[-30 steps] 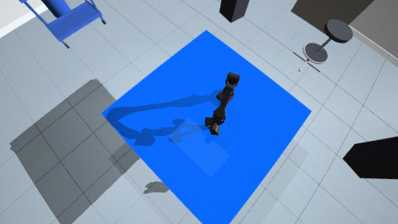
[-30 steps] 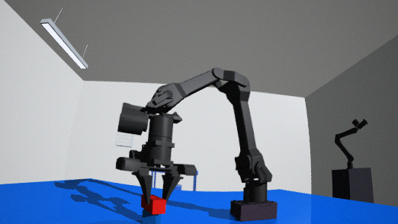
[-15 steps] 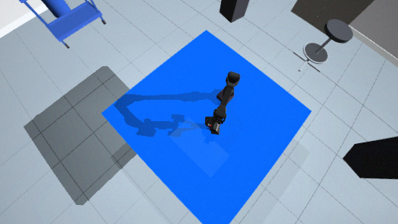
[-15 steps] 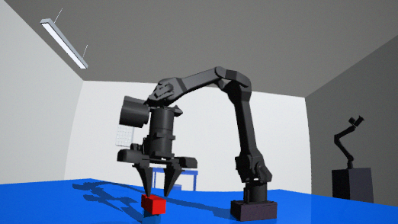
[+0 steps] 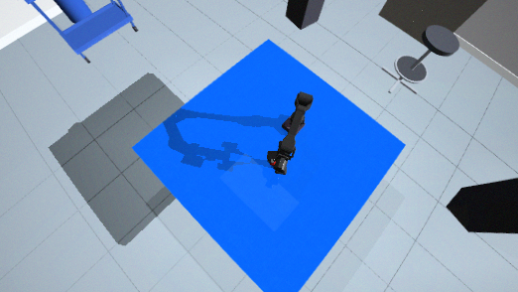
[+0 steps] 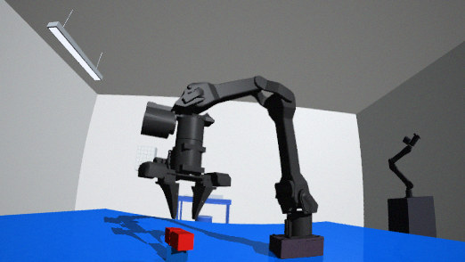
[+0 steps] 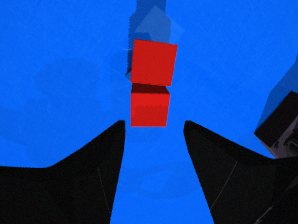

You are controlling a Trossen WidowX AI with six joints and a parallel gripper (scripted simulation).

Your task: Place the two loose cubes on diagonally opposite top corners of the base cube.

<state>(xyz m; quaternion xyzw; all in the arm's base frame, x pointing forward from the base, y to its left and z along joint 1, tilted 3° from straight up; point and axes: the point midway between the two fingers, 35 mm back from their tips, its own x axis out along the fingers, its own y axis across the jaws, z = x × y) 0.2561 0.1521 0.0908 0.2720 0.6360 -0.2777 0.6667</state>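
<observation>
Two red cubes sit side by side on the blue-teal base cube [image 6: 176, 256]. In the exterior view one red cube [image 6: 185, 241] [image 7: 154, 62] is at the right and the other red cube [image 6: 169, 235] [image 7: 149, 110] is partly behind it at the left. Both look about level. Their tops are slightly turned relative to each other in the wrist view; the gap's width cannot be told. The base is mostly hidden under them. My gripper [image 6: 184, 218] [image 7: 155, 126] is open and empty, its fingertips above the cubes. In the top view only a speck of red shows beside the gripper.
The blue mat [image 5: 327, 199] lies under everything. My arm's base [image 6: 296, 246] stands on it to the right of the cubes in the exterior view. A stool [image 5: 440, 41], a blue cart [image 5: 96, 29] and dark pedestals stand off the mat.
</observation>
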